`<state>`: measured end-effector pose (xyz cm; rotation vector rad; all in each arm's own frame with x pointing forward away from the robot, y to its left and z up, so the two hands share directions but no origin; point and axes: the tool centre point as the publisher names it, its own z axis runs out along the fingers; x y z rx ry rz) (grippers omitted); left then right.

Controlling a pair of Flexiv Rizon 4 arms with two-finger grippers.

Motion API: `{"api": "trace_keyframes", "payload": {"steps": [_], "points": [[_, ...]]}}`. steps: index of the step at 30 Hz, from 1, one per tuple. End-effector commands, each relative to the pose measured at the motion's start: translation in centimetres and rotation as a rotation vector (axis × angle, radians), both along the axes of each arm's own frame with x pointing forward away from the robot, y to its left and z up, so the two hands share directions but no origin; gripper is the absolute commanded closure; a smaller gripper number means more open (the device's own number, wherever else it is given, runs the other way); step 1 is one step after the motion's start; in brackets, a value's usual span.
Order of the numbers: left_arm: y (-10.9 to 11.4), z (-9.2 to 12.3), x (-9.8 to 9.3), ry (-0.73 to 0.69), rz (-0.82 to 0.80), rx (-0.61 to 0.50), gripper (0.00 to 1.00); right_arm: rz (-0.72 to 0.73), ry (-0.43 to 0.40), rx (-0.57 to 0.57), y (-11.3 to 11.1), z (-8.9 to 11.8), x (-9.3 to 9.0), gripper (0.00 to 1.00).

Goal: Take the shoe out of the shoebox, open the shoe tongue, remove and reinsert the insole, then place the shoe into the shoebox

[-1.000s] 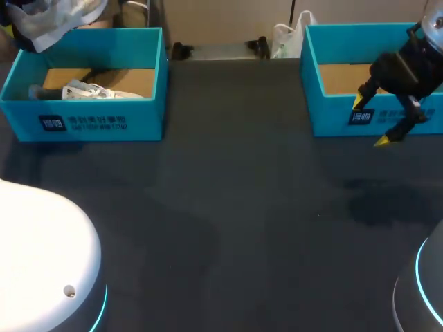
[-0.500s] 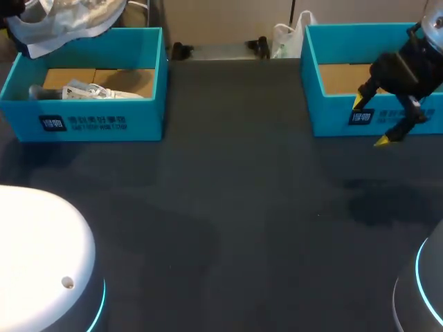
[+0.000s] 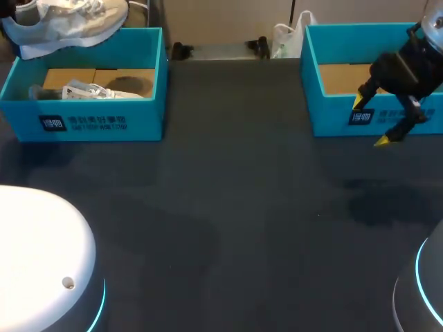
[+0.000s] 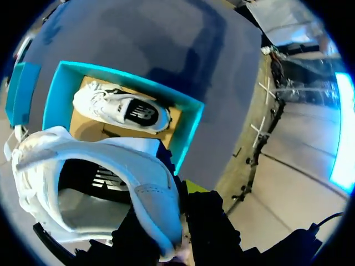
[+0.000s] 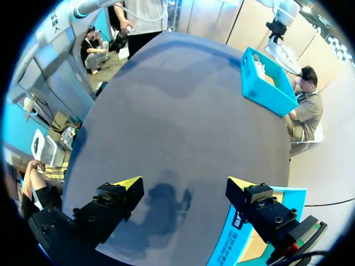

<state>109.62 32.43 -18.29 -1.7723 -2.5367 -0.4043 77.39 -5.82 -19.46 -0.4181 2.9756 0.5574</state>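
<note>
The white shoe (image 3: 68,22) is out of its box, held in the air over the far side of the left shoebox (image 3: 104,123), sole down and roughly level in the head view. In the left wrist view the shoe (image 4: 97,177) fills the foreground with its opening facing the camera, and the left pincer (image 4: 171,217) is clamped on it at the heel collar: one black finger with a yellow tip sits outside the heel, the other is on the inner side.

Below it, the left shoebox (image 4: 187,123) stands open on the desk (image 3: 235,207). A second shoe (image 4: 123,109), also white, stands sole down on the cardboard floor of the box.

The right pincer (image 3: 372,122) hangs well apart from all this, just in front of the near wall of the right shoebox (image 3: 332,117) and above the desk. Its two yellow-tipped fingers stand wide apart with nothing between them, which the right wrist view confirms: the right pincer (image 5: 184,184) looks down on bare dark desk (image 5: 177,111).
</note>
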Motion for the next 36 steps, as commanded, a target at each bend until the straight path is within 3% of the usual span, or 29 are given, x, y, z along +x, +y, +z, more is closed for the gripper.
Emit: {"api": "trace_keyframes", "payload": {"steps": [1,17,31,32,36], "points": [[0.2,-0.3,1.0,0.042,-0.108,0.016,1.0,0.001,0.003,-0.002,0.0,0.0,0.2,0.0],[0.3,-1.1,3.3,0.089,-0.288,-0.007,1.0,0.001,0.003,-0.002,0.0,0.0,0.2,0.0],[0.2,-1.5,4.2,0.066,-0.264,0.005,1.0,0.001,0.003,-0.002,0.0,0.0,0.2,0.0],[-0.4,-3.4,5.6,0.065,-0.267,0.001,1.0,0.001,0.003,-0.002,0.0,0.0,0.2,0.0],[-0.8,-4.9,6.4,0.058,-0.241,0.016,1.0,0.001,0.003,-0.002,0.0,0.0,0.2,0.0]]}}
